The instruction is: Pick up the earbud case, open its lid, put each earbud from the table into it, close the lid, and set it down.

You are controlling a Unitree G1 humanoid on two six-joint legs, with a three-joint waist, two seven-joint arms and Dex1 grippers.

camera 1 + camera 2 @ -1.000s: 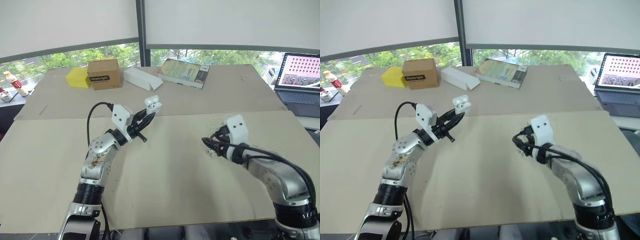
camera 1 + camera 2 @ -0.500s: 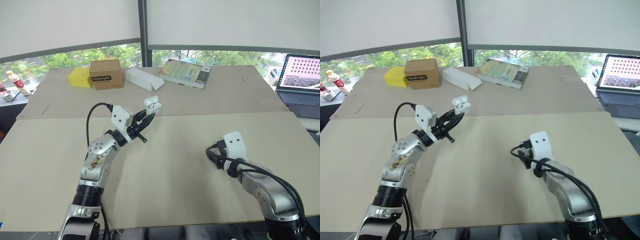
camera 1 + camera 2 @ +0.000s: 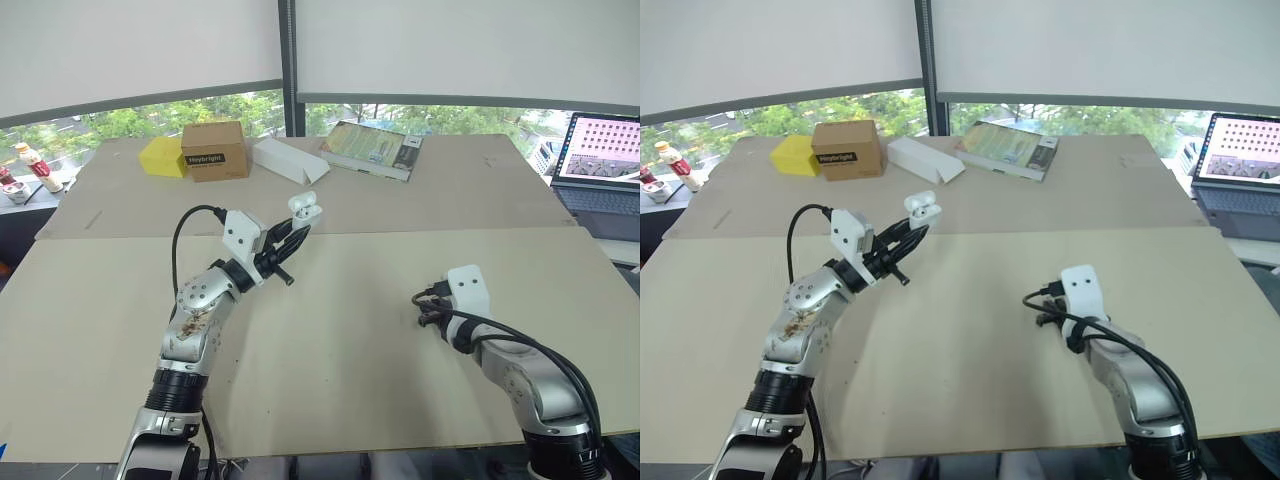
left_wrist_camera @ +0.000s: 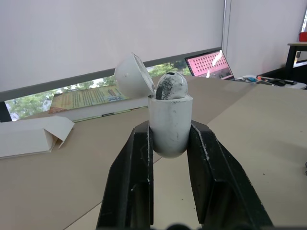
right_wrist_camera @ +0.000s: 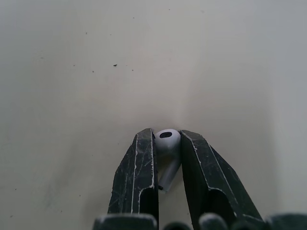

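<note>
My left gripper [image 3: 297, 229] is raised over the left half of the table and is shut on the white earbud case [image 3: 305, 208]. In the left wrist view the case [image 4: 169, 122] stands upright between the black fingers [image 4: 135, 163]. Its lid [image 4: 132, 74] is hinged open, and one earbud [image 4: 171, 86] sits in it. On the right, my right gripper [image 3: 421, 300] is low over the table. It is shut on a white earbud [image 5: 167, 139], whose stem points back between the fingers [image 5: 139, 167].
Along the far edge lie a yellow block [image 3: 160, 156], a brown cardboard box [image 3: 214, 150], a white folded carton [image 3: 288, 160] and a book [image 3: 373, 148]. An open laptop [image 3: 600, 165] stands at the far right, and a small bottle [image 3: 30, 165] at the far left.
My right arm has drawn back toward me and sunk lower over the table, its fingers now closed. The left arm holds the open case in the same place.
</note>
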